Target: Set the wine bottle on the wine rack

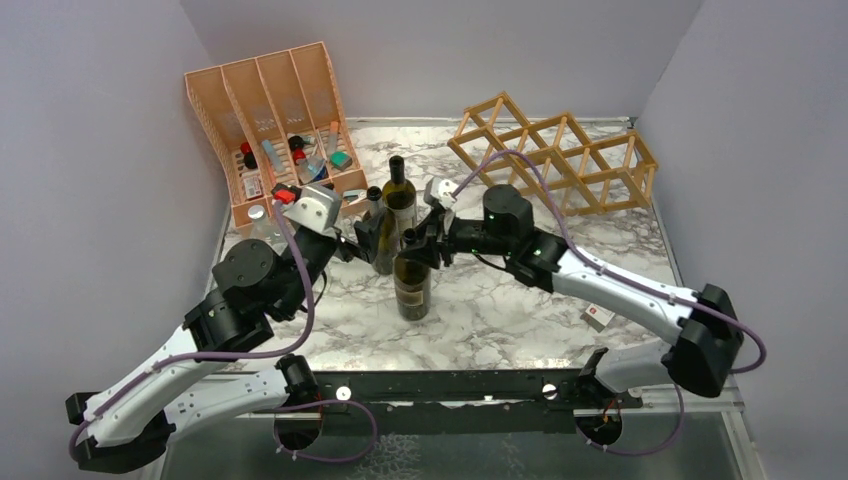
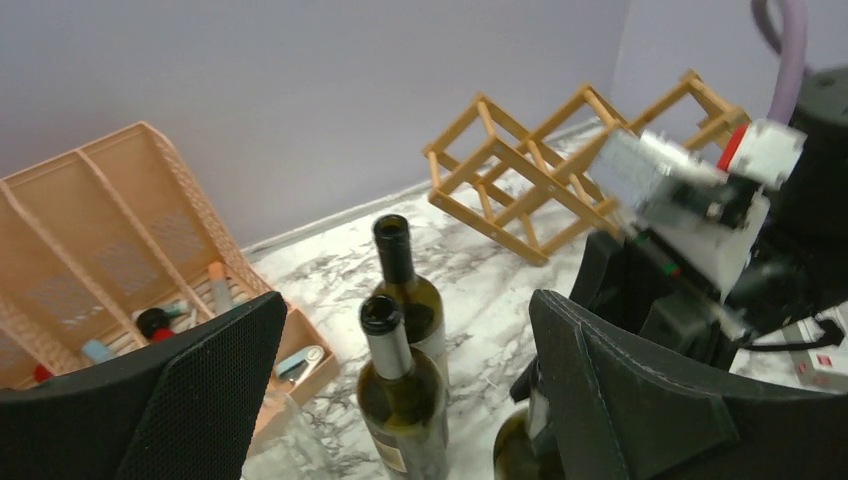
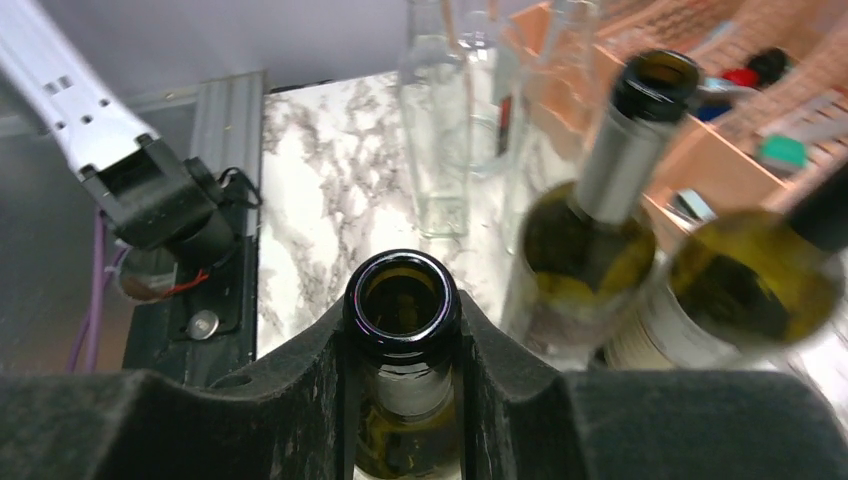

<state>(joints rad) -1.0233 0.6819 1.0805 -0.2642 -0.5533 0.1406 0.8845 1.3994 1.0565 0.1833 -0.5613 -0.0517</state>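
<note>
Three green wine bottles stand close together mid-table. My right gripper [image 1: 425, 240] is shut on the neck of the nearest bottle [image 1: 412, 288], which is upright; the right wrist view shows its open mouth [image 3: 402, 300] held between the two fingers [image 3: 300, 390]. My left gripper [image 1: 368, 236] is open, its fingers [image 2: 200, 390] wide in the air short of a second bottle [image 2: 402, 400] without touching it. The third bottle [image 2: 410, 290] stands behind that one. The light wooden wine rack [image 1: 560, 160] stands at the back right, bare; it also shows in the left wrist view [image 2: 520, 170].
An orange-pink slotted organiser [image 1: 262, 110] with small items stands at the back left. A clear glass bottle [image 3: 438, 130] stands near it. Purple walls close in the table on three sides. A small white tag [image 1: 598, 317] lies under the right arm.
</note>
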